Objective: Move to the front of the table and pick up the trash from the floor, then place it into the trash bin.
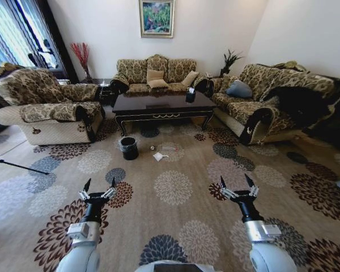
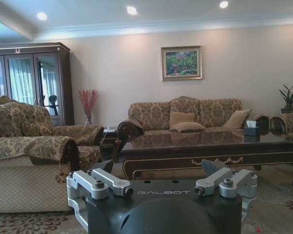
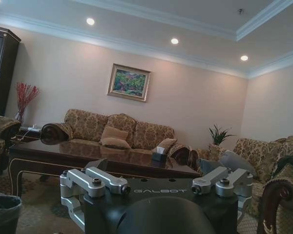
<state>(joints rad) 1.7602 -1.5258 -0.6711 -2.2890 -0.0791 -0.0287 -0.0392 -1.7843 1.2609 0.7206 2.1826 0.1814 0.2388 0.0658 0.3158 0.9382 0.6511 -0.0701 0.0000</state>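
- The trash (image 1: 158,155) lies on the patterned carpet (image 1: 175,187) in front of the table (image 1: 161,105), just to the right of the trash bin (image 1: 128,148): a crumpled white paper, with some smaller bits beside it towards the table that may be a bottle and a small dark piece, though they are too small to make out for sure.
- The trash bin is a small black one with a clear plastic bag around its rim; it stands on the carpet near the table's front left leg, apart from the paper.
- The table is long, low and dark, with a gold ornament on its front apron and a small dark tissue box (image 1: 190,96) on its top near the right end.
- Sofas stand around the table: one at the back (image 1: 156,73), one on the left (image 1: 45,105) and one on the right (image 1: 260,99).
- The left gripper (image 1: 100,187) is held high over the carpet, well short of the trash, its fingers spread open with nothing between them.
- The right gripper (image 1: 237,185) hangs at about the same height on the other side, likewise open and carrying nothing.
- Both grippers point toward the table.
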